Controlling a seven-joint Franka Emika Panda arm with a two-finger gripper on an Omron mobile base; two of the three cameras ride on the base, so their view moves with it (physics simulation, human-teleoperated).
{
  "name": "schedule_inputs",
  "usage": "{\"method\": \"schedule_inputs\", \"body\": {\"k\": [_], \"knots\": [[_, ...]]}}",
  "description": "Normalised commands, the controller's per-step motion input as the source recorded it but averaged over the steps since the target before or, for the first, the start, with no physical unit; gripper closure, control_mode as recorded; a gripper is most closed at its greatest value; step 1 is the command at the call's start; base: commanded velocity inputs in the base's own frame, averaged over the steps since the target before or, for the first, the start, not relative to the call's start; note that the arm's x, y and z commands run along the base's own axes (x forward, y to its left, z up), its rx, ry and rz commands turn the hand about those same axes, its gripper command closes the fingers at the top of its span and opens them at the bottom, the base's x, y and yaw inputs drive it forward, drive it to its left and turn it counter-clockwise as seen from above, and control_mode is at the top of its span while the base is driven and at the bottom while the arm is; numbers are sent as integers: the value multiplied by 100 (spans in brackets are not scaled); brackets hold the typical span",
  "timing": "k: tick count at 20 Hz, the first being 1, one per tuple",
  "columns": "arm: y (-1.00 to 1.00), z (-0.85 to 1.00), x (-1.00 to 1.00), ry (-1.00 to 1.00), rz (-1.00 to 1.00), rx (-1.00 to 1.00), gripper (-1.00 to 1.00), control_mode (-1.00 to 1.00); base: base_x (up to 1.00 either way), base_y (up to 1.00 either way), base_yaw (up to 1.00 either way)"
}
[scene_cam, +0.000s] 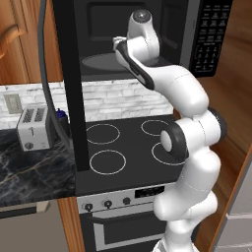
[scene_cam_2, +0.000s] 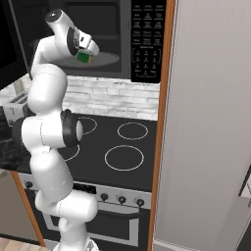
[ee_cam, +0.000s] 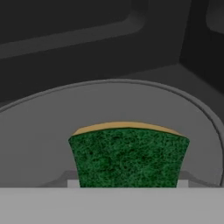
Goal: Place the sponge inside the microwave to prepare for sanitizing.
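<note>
Microwave (scene_cam: 147, 39): large black box mounted above the stove, door swung open to the left, keypad on its right side, cavity exposed.
Stove (scene_cam: 125, 147): black top with 4 white ring burners, knobs along the front, directly below the microwave.
Bench (scene_cam: 29, 167): dark marbled surface left of the stove, white brick wall behind.
Toaster (scene_cam: 33, 129): silver, 2 slots, upright on the bench near the wall.
Turntable (ee_cam: 43, 131): grey round plate on the microwave floor.
Gripper (scene_cam_2: 87, 55): reaches into the microwave cavity, above the turntable; jaws clamped on the sponge.
Sponge (ee_cam: 129, 157): green face toward the hand camera, yellow layer along its far edge; held between the jaws over the turntable, inside the microwave; contact with the plate cannot be told.
</note>
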Motion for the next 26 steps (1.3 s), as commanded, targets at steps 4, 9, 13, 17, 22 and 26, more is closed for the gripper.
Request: {"method": "schedule_inputs", "body": {"k": [4, 9, 13, 17, 22, 26], "knots": [[20, -20, 33, 5, 2, -4, 100, -100, 0, 0, 0], [17, -20, 19, 2, 4, -1, 100, -100, 0, 0, 0], [7, -39, 10, 0, 3, 8, 100, -100, 0, 0, 0], [7, -31, 1, 0, 1, 10, -100, -100, 0, 0, 0], [1, -4, 3, -1, 1, 0, -100, -100, 0, 0, 0], [4, 0, 1, -3, 0, 0, -100, -100, 0, 0, 0]]}}
